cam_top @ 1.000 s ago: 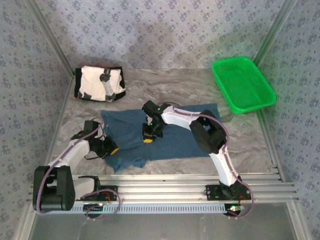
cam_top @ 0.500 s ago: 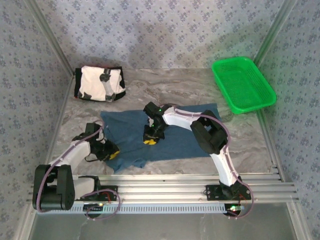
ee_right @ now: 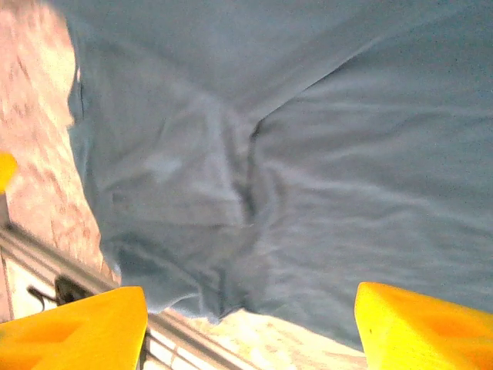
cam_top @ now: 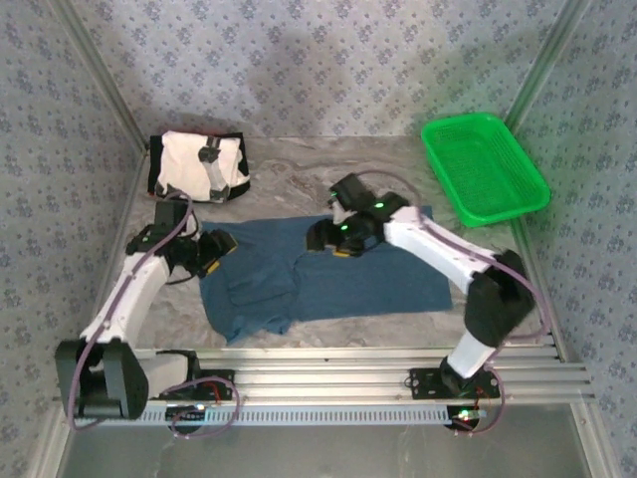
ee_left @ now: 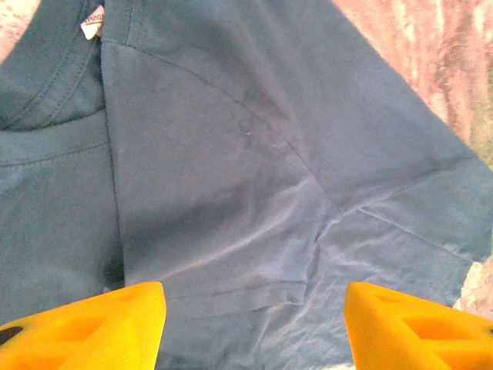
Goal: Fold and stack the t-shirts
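The dark teal-blue t-shirt (cam_top: pixel 338 279) lies spread flat in the middle of the table, its left sleeve folded in over the body. Folded at the back left sits the cream-white t-shirt (cam_top: pixel 197 164) with black edges. My left gripper (cam_top: pixel 213 251) hovers open over the teal shirt's left edge; in the left wrist view the shirt (ee_left: pixel 254 154) with its collar label (ee_left: pixel 92 21) lies below the open left gripper (ee_left: pixel 254 331). My right gripper (cam_top: pixel 326 239) is open above the shirt's middle. The right wrist view has the shirt (ee_right: pixel 308 139) under the open right gripper (ee_right: pixel 250 331), nothing between its fingers.
A bright green plastic basket (cam_top: pixel 485 167) stands at the back right. Patterned walls close in the table on three sides. An aluminium rail (cam_top: pixel 328 373) runs along the near edge, by the arm bases. Bare marbled tabletop (cam_top: pixel 299 164) lies behind the teal shirt.
Both grippers have left the shirt's near-left part: the left one moved back to its left edge, the right one swung back and right over its middle. The shirt lies still.
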`<control>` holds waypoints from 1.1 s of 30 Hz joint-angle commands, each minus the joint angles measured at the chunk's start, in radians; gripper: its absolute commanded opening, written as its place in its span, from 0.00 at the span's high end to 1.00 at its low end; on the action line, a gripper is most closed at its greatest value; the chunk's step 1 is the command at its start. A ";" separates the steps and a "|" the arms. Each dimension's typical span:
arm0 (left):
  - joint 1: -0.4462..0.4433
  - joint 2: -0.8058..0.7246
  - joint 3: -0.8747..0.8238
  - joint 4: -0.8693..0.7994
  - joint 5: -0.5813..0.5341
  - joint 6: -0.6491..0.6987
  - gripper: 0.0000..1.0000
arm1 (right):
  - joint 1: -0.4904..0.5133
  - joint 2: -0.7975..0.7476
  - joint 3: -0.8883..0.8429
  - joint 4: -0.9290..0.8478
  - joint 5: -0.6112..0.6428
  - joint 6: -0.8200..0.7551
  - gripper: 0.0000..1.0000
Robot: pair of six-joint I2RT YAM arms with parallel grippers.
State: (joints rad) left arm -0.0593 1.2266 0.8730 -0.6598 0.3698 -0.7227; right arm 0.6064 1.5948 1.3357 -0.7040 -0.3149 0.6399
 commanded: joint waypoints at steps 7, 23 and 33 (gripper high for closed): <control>-0.015 0.357 0.130 0.140 -0.041 0.049 0.40 | -0.374 -0.033 -0.256 0.135 -0.003 -0.146 0.20; -0.036 0.816 0.450 0.156 -0.129 0.098 0.45 | -0.511 0.384 -0.033 0.187 0.072 -0.170 0.22; -0.037 0.917 0.765 0.074 -0.125 0.157 0.43 | -0.536 0.498 0.180 0.194 -0.019 -0.180 0.23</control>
State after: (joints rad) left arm -0.0967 2.1132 1.5509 -0.5358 0.2859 -0.6098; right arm 0.0826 2.0686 1.4742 -0.4942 -0.3008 0.4736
